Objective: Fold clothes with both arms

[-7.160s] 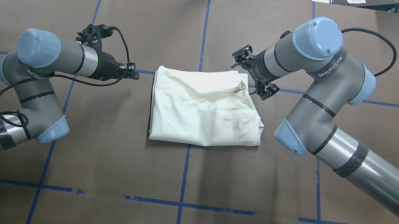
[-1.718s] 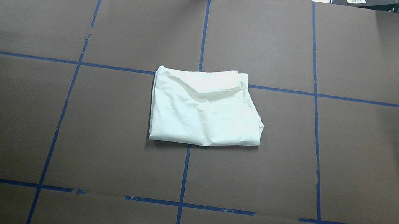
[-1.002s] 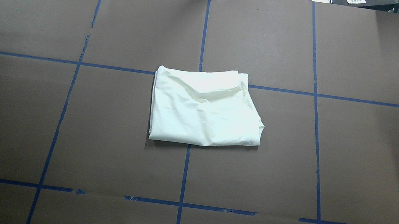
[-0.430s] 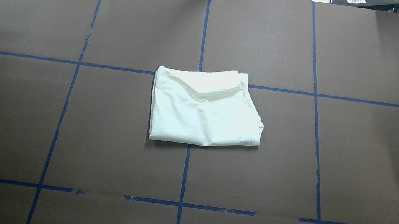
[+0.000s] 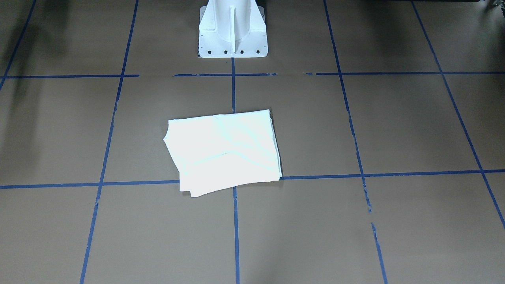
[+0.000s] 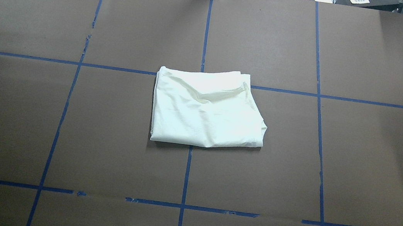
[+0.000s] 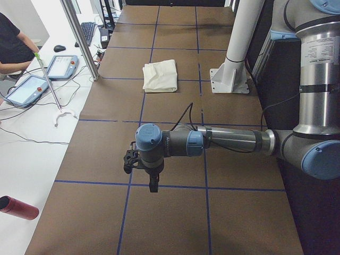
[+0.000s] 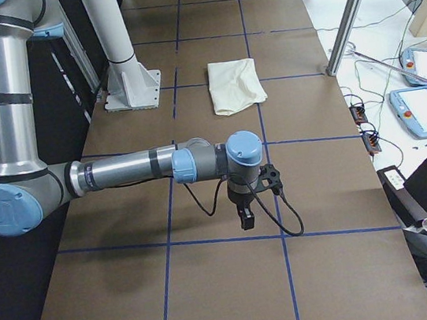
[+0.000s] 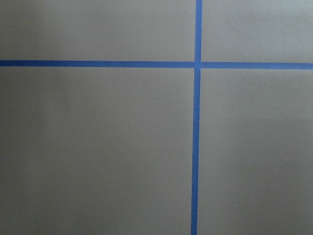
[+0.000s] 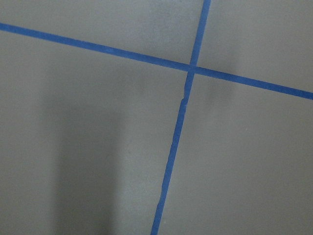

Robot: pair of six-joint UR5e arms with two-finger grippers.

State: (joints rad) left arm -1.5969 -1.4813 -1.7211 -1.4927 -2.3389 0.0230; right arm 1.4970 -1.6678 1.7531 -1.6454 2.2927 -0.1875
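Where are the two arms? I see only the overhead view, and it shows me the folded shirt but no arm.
Observer: The left arm is in the left side view. It is stretched out level above the table's end on the robot's left, far from the shirt.
Operator: And the right one?
Observer: The right arm is stretched the same way above the opposite end, with the right gripper pointing down at bare table.
Operator: Are the grippers open?
Observer: I cannot tell, because only the side views show them. Both wrist cameras show just brown table and blue tape, no cloth.
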